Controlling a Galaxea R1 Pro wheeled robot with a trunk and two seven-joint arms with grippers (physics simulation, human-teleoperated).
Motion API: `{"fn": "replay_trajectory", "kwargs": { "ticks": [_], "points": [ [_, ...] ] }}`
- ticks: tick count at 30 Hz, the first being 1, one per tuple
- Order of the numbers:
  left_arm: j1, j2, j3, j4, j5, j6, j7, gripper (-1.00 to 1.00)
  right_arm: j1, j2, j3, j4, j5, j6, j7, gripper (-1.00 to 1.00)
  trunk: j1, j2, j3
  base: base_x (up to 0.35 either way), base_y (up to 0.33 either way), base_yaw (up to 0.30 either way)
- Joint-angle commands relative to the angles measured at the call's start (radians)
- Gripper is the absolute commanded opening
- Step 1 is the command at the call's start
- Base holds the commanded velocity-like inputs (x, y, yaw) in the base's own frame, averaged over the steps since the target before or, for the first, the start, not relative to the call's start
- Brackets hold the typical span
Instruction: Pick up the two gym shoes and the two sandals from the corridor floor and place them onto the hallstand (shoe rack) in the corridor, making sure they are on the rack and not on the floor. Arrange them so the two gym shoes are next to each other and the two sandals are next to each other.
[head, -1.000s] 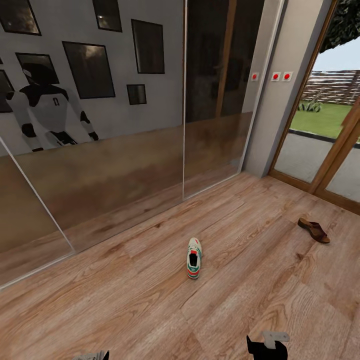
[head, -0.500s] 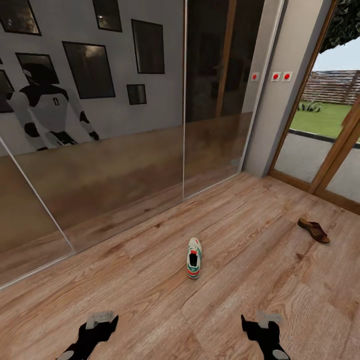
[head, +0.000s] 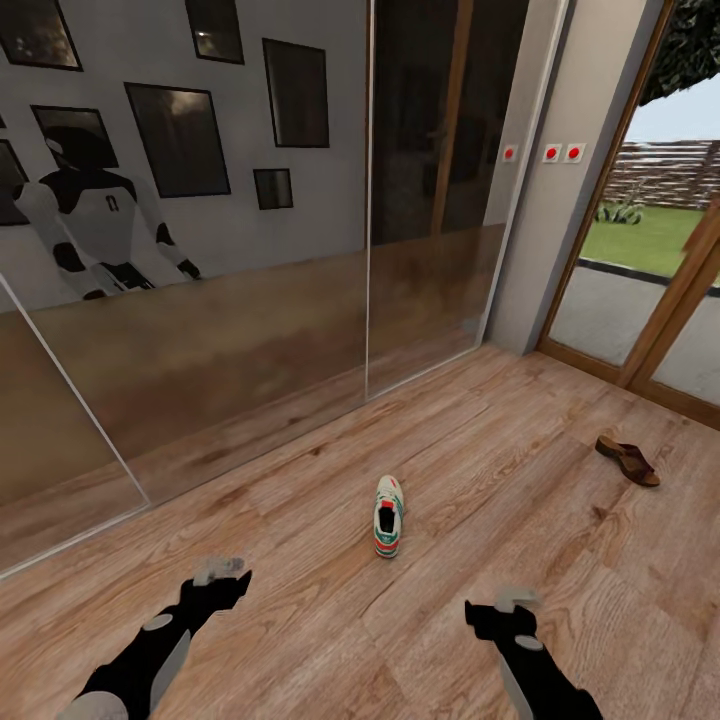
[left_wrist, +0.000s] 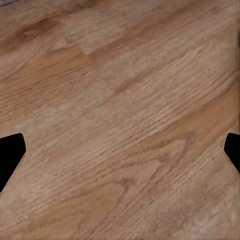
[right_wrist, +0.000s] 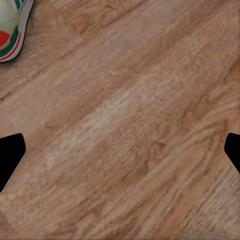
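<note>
Wood-grain corridor floor (head: 300, 620) everywhere; one gym shoe (head: 387, 515) lying flat on it, toe pointing away, between and ahead of both arms. Right gripper (head: 507, 612) nearer to it; left gripper (head: 222, 578) off to the other side. Both jaws spread wide in wrist views, nothing between, bare planks below. Shoe's edge (right_wrist: 11, 30) caught at corner of right wrist view.

Step in hand, by my read: reach for the sneaker. Best w/ right arm: centre over the shoe's middle, jaws across its narrow width, come down straight, close on the side walls, not the laces. Keep left arm clear.

Count: gym shoes 1, sandals 1 (head: 628, 460), well apart near glass door (head: 640, 300). Hallstand not seen.
</note>
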Motion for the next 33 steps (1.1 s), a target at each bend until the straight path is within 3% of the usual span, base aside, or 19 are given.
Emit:
{"fn": "replay_trajectory", "kwargs": {
  "ticks": [1,9,17,28,33],
  "points": [
    [-0.008,-0.001,0.006,0.0,-0.006,0.003,-0.011,1.0,-0.001,0.006,-0.006,-0.016,0.01,0.022,0.0,1.0,0.0,0.0,-0.001,0.0,0.0,0.0],
    [-0.034,-0.008,0.008,-0.002,-0.049,0.01,-0.051,1.0,-0.002,0.023,-0.005,-0.085,0.01,0.09,0.005,1.0,0.0,0.0,-0.001,0.0,0.0,0.0],
    [-0.036,-0.01,0.009,-0.001,-0.054,0.006,-0.062,1.0,-0.002,0.023,-0.002,-0.09,0.011,0.093,0.01,1.0,0.0,0.0,-0.001,0.03,0.027,0.0],
    [-0.035,-0.017,0.001,-0.002,-0.055,0.005,-0.065,1.0,-0.002,0.018,-0.003,-0.087,0.012,0.093,0.01,1.0,0.0,0.0,-0.001,0.167,0.19,0.0],
    [-0.039,-0.033,-0.018,-0.029,-0.055,0.014,-0.12,1.0,-0.002,0.018,-0.003,-0.083,0.014,0.092,0.009,1.0,0.0,0.0,-0.001,0.044,0.052,0.0]
  ]
}}
